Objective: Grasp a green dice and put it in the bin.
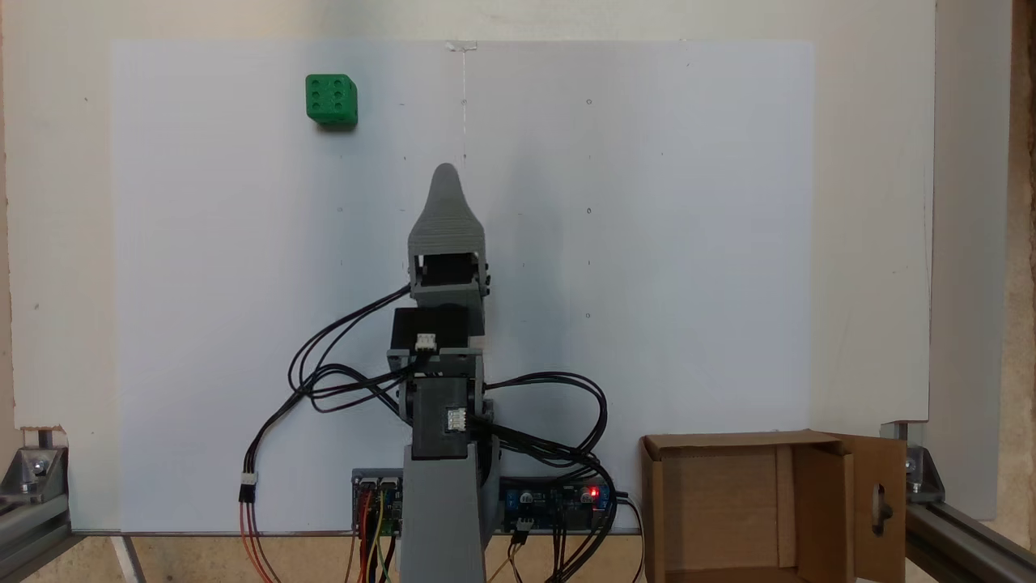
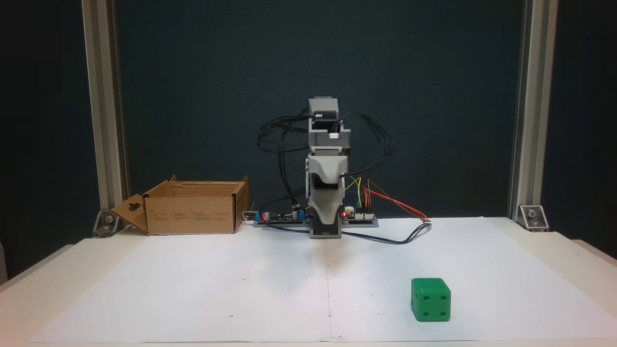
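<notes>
A large white paper sheet (image 1: pixel 647 243) covers most of the pale table (image 1: pixel 874 202) and serves as the landmark here. A thin straight line (image 1: pixel 464 105) runs down the sheet's middle, and small dots are scattered over it. Just inside the sheet's near edge in a fixed view lie two circuit boards (image 1: pixel 558 502) — one shows a red light (image 1: pixel 594 491). Black cables (image 1: pixel 558 405) loop over the sheet beside those boards; red, yellow and green wires (image 2: pixel 385 197) also run from the boards. Metal frame posts (image 2: pixel 103 120) stand at the table's corners beyond the sheet, each with a corner bracket (image 2: pixel 532 215). A dark backdrop (image 2: pixel 217 72) stands behind the sheet.
</notes>
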{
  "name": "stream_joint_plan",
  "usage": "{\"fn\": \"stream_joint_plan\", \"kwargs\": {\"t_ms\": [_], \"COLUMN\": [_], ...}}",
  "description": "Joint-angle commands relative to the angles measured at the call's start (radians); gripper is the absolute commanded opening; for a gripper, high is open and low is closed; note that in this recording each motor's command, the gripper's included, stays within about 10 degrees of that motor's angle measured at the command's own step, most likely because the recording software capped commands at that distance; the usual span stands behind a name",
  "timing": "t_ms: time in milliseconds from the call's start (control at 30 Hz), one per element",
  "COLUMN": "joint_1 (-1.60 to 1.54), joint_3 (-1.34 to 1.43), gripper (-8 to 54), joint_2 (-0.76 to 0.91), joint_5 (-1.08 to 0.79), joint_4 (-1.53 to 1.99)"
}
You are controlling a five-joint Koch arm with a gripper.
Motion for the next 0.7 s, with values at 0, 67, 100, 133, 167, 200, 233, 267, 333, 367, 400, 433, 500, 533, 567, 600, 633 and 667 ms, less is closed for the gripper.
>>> {"fn": "stream_joint_plan", "kwargs": {"t_ms": [0, 67, 100, 133, 167, 200, 233, 267, 333, 367, 400, 433, 500, 533, 567, 600, 633, 667], "joint_1": [-0.04, -0.067, -0.084, -0.101, -0.132, -0.166, -0.192, -0.209, -0.242, -0.253, -0.256, -0.261, -0.276, -0.281, -0.291, -0.305, -0.311, -0.319], "joint_3": [-0.13, -0.204, -0.229, -0.252, -0.278, -0.308, -0.347, -0.39, -0.502, -0.566, -0.627, -0.681, -0.77, -0.804, -0.838, -0.867, -0.891, -0.916], "gripper": [43.2, 43.2, 43.2, 43.2, 43.2, 43.2, 43.3, 43.4, 44.6, 45.2, 45.5, 45.6, 45.6, 45.6, 45.7, 45.7, 45.7, 45.7], "joint_2": [0.1, 0.083, 0.051, 0.041, 0.029, 0.009, -0.015, -0.037, -0.101, -0.138, -0.173, -0.21, -0.284, -0.319, -0.354, -0.394, -0.43, -0.465], "joint_5": [0.092, 0.144, 0.172, 0.198, 0.232, 0.264, 0.298, 0.325, 0.367, 0.382, 0.397, 0.403, 0.407, 0.408, 0.408, 0.408, 0.408, 0.41], "joint_4": [0.161, 0.29, 0.354, 0.417, 0.478, 0.533, 0.604, 0.665, 0.787, 0.848, 0.908, 0.969, 1.087, 1.144, 1.18, 1.181, 1.181, 1.181]}}
